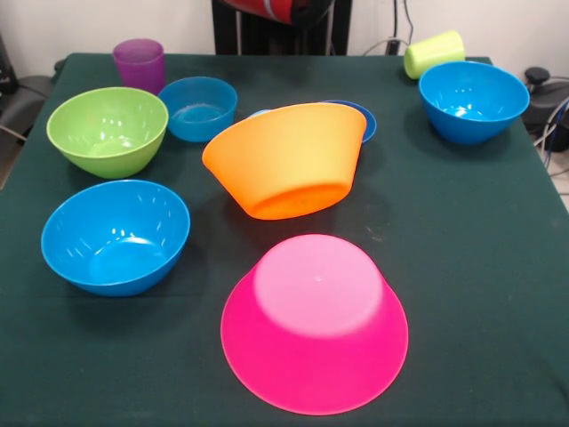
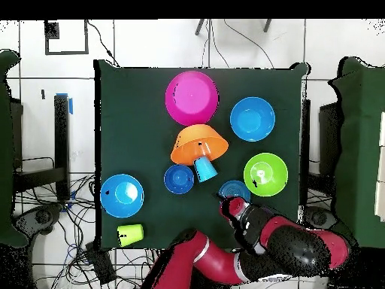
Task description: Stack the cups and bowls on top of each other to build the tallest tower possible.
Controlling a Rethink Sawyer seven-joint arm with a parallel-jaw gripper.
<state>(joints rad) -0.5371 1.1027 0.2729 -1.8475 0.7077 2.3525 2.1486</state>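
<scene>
The big pink bowl [image 1: 316, 325] [image 2: 192, 97] lies upside down on the table. The big orange bowl [image 1: 289, 160] [image 2: 199, 144] is apart from it and lies tilted, leaning against the light-blue cup [image 2: 204, 168]. The small dark-blue bowl [image 1: 363, 117] [image 2: 179, 179] sits just behind it. No bowls are piled. The purple cup [image 1: 140, 64] stands upright. The yellow-green cup [image 1: 434, 53] [image 2: 130, 234] lies on its side. My arm [image 2: 256, 229] reaches in over the table's edge. Its gripper end [image 2: 228, 204] is near the small light-blue bowl [image 1: 197, 107] [image 2: 234, 190].
The green bowl [image 1: 107, 129] [image 2: 265, 174] and two medium blue bowls [image 1: 116, 236] [image 2: 252, 118], [image 1: 473, 100] [image 2: 122, 195] stand upright around the middle. Cables lie on the floor beside the table [image 1: 462, 267].
</scene>
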